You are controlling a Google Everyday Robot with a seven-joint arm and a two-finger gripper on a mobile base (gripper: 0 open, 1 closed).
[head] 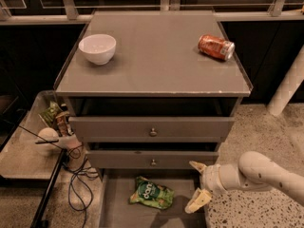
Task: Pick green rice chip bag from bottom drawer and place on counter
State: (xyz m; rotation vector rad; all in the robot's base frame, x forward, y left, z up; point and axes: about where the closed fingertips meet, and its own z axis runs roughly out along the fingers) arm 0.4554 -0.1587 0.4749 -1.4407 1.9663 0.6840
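The green rice chip bag (151, 193) lies flat in the pulled-out bottom drawer (116, 208), near its middle. My gripper (197, 185) comes in from the right on a white arm and hangs at the drawer's right side, right of the bag and apart from it. Its two cream fingers (197, 201) are spread wide and hold nothing. The grey counter (152, 61) tops the cabinet above.
A white bowl (97, 48) stands at the counter's left and an orange soda can (216, 47) lies on its side at the right. Two upper drawers with knobs (153, 132) stick out slightly. A low side shelf with clutter and cables (76, 175) is at the left.
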